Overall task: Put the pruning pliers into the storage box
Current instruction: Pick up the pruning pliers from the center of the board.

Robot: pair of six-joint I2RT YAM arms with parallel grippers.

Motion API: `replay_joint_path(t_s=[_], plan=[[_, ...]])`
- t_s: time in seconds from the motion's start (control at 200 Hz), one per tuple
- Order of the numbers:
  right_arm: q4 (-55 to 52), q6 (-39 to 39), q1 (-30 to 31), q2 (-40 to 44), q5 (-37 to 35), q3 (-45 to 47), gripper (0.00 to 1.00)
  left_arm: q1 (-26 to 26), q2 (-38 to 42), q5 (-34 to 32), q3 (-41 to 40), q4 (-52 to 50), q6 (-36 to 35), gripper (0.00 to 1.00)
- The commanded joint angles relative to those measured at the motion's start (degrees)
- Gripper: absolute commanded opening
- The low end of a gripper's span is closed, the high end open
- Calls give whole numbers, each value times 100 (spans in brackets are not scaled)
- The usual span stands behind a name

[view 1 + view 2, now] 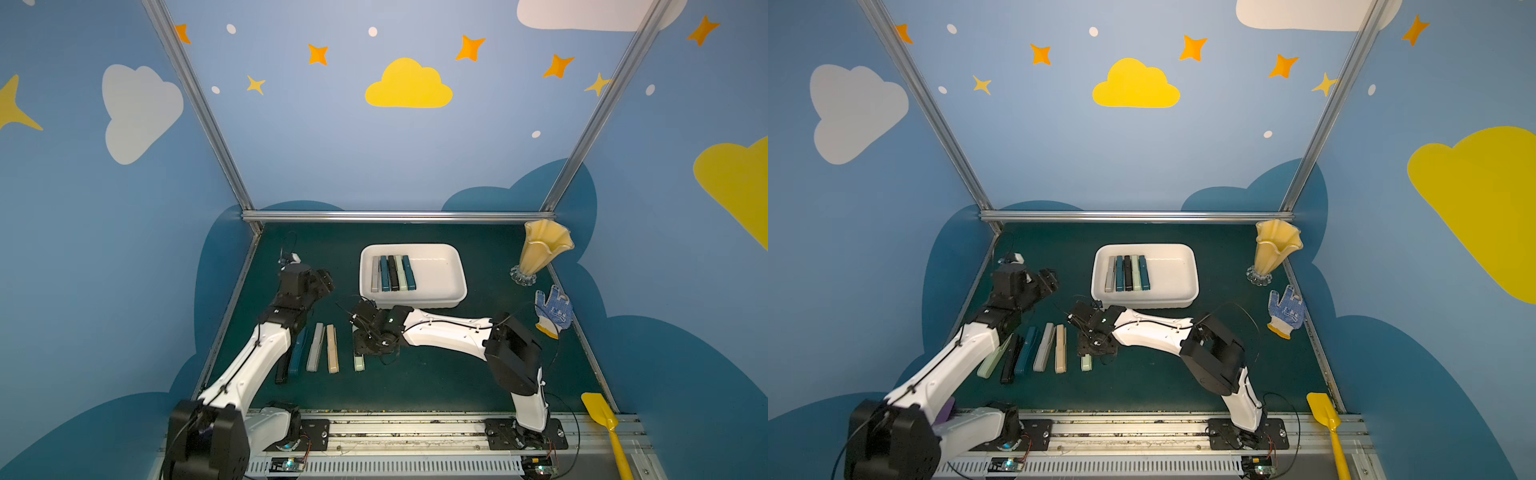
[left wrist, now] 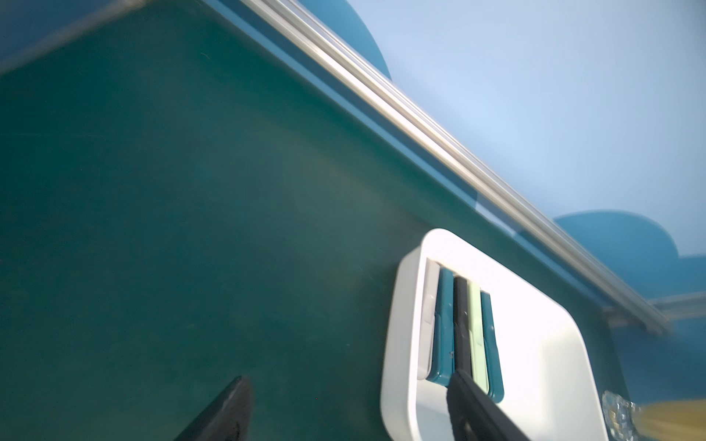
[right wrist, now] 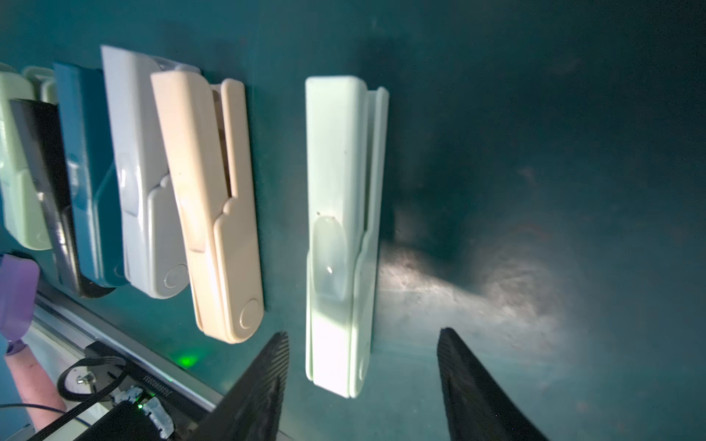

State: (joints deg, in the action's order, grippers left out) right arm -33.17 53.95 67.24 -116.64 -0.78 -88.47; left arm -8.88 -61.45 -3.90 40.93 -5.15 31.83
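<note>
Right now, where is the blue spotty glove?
In both top views the glove lies by the right edge of the table, just nearer the robot than the yellow vase.

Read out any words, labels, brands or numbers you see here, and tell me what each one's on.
Nothing here can be read.
Glove: blue print, too small to read.
Black bracket by the rail: a row of tiny white characters, too blurred to read.
Pliers and box: no markings visible.
</note>
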Motion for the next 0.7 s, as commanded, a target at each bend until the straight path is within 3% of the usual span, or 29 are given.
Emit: replay_joint_path(t_s=[0.0,0.18,0.696], plan=[[-654,-189,33,-288,91,-491,61,39,742,-601,-419,-574,273,80],[-1179,-220,63,-608,156,-921,61,138,1696,-868,-692,-900,273,80],[-1649,-17,185,-940,161,-1202,54,161,1931,-551,-845,-918,298,79]])
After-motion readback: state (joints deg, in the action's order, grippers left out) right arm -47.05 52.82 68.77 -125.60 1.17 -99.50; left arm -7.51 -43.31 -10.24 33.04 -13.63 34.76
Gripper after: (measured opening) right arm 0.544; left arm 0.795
